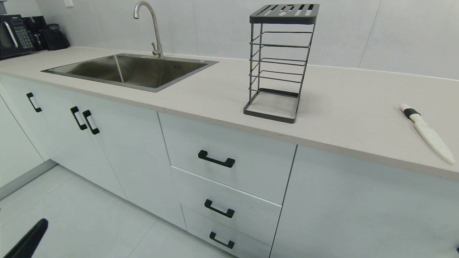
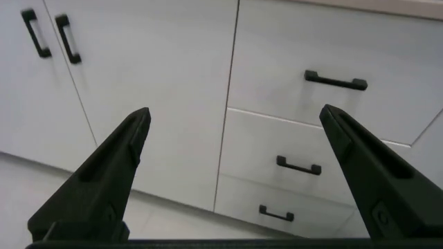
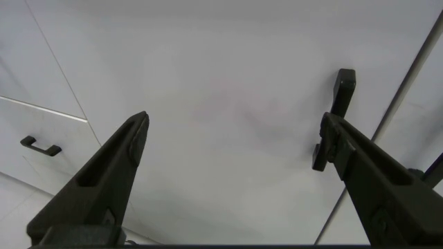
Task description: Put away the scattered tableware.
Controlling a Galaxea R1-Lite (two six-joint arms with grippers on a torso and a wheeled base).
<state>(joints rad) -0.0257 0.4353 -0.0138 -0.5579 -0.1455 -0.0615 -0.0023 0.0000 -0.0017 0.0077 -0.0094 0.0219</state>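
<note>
A white knife [image 1: 426,133] with a black band on its handle lies flat on the countertop [image 1: 340,107] at the far right, close to the front edge. A tall black wire knife rack [image 1: 281,64] with a slotted top stands upright in the middle of the counter, with nothing in it. My left gripper [image 2: 234,114] is open and holds nothing; it hangs low in front of the white cabinet doors and drawers [image 2: 325,131]. My right gripper [image 3: 235,119] is open too, facing a plain cabinet front with a black handle [image 3: 333,117], well below the counter.
A steel sink [image 1: 132,70] with a curved faucet [image 1: 152,27] is set into the counter on the left. A black microwave [image 1: 12,36] and dark appliances stand at the far left. Three drawers with black handles [image 1: 216,158] sit under the rack.
</note>
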